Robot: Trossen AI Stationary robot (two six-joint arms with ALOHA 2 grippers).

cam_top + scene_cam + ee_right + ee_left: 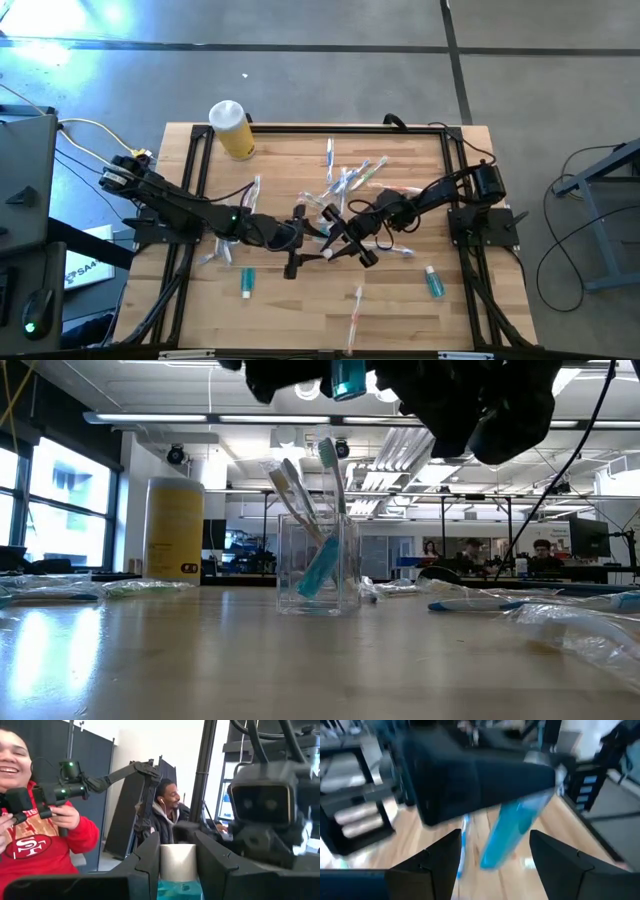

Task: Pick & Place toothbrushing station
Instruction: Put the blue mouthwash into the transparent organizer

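Right pincer [177, 870] up above the middle of the table [300, 325], pinching a small teal tube [179, 870] by its white cap end. Left pincer [492, 855] right across from it, fingers spread wide, tube [512, 832] hanging just ahead of them, not touching. Clear cup [318, 565] standing upright mid-table with a few toothbrushes [325, 510] stuck in it. More brushes and tubes scattered flat around. Yellow bottle [231, 129] near the far left corner.
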